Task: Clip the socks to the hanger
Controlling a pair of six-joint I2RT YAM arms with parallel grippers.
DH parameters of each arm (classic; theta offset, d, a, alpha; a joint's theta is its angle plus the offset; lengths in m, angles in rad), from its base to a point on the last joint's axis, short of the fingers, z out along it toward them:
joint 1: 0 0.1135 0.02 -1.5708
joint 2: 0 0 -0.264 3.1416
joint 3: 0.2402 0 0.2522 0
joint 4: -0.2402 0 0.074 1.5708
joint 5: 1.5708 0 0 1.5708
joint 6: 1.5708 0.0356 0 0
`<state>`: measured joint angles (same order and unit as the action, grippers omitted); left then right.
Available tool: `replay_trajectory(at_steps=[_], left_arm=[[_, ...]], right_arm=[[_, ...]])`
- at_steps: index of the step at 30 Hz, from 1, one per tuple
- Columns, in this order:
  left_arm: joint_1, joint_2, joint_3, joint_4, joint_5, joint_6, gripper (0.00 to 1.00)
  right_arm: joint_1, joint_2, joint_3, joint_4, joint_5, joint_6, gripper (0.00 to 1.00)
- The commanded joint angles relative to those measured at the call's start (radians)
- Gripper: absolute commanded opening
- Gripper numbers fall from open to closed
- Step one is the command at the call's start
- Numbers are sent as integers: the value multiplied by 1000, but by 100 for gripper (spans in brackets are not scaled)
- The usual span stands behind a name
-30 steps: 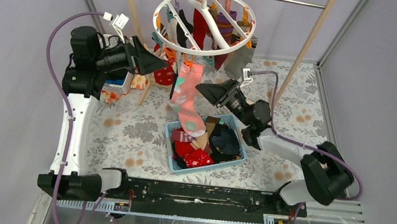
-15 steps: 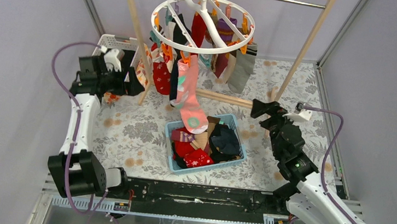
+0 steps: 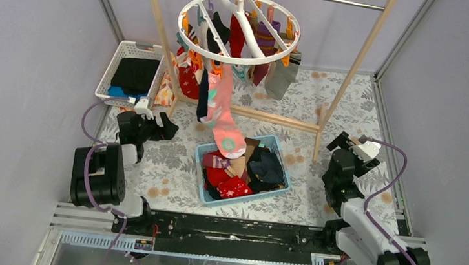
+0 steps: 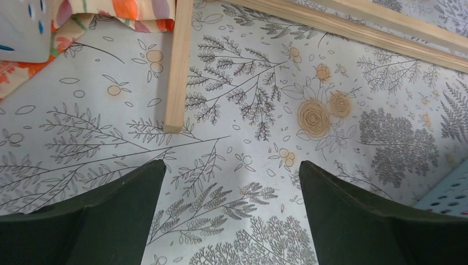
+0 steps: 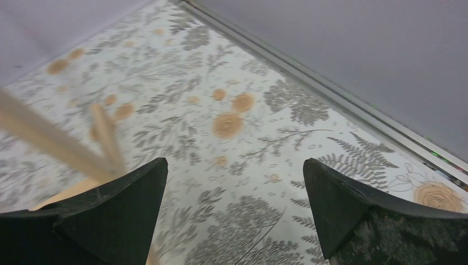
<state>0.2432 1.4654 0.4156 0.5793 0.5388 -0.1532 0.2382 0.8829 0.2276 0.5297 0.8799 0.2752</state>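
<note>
1. Starting big: the wooden rail frame (image 3: 364, 54) stands on the floral tabletop (image 3: 164, 158) behind the blue bin (image 3: 251, 197). Its top bar looks high enough to let laundry dangle free.
2. Up on that bar, above and behind the bin, hangs the hanger (image 3: 245, 62), ring level so the clips point down where fingers can get at them. Several socks are clipped round it. A pink sock (image 3: 224, 115) with green spots drops from the rim nearest the bin, toe reaching the bin's back edge; touching or not, I can't tell.
3. The bin sits between the two arms, heaped with loose socks (image 3: 233, 187) in red, navy and tan, a supply either side could reach. With that pile left, the job looks partly done at best.
4. Now the arms! The left arm (image 3: 99, 175) is folded low to the left of the bin, and the right arm (image 3: 365, 226) is folded low to its right. Both are well apart from the bin and far below the hanger, which reads as a rest pose between picks.
5. The left fingers (image 4: 110, 221) are spread wide and empty over bare cloth near the frame's foot, left of the bin. The right fingers (image 5: 99, 221) are spread just as wide with nothing between them, aimed away from the bin.
</note>
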Motion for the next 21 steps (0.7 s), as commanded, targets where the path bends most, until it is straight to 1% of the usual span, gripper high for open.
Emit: replay_trajectory(at_steps=[1,2,6,8,9,10,11,12,13,14,15,16,17,19,21], left_arm=[[-13,61,-70,492,-19,-23,99],[-29,46,-71,469,-46,-3,99],[-92,18,-146,557,-147,43,99],[-135,17,-203,650,-227,68,99],[-160,55,-240,747,-273,81,99],[-168,78,-264,842,-299,67,99],[-175,52,-251,778,-334,71,99],[-183,47,-214,691,-371,73,99],[-187,61,-180,647,-396,67,99],[-217,53,-162,597,-444,86,99],[-237,51,-150,565,-473,105,99],[-238,59,-154,588,-475,107,99],[-239,56,-156,586,-477,107,99],[-239,56,-159,596,-475,107,99],[-239,55,-159,590,-476,106,99]], right_arm=[[-104,151,-54,359,-44,-95,100],[-112,214,-69,437,-65,-117,100],[-121,440,-96,686,-232,-146,100],[-122,552,-110,834,-297,-185,100],[-122,591,-113,891,-340,-216,100],[-122,606,-113,879,-424,-245,100],[-122,646,-114,900,-534,-266,100],[-122,694,-112,973,-582,-318,100],[-122,695,-89,936,-561,-316,100],[-123,672,-32,794,-516,-285,100],[-134,663,33,637,-520,-261,100],[-164,671,53,620,-553,-241,100],[-183,678,46,645,-587,-233,100],[-186,671,50,628,-589,-229,100],[-187,661,36,645,-587,-232,100]])
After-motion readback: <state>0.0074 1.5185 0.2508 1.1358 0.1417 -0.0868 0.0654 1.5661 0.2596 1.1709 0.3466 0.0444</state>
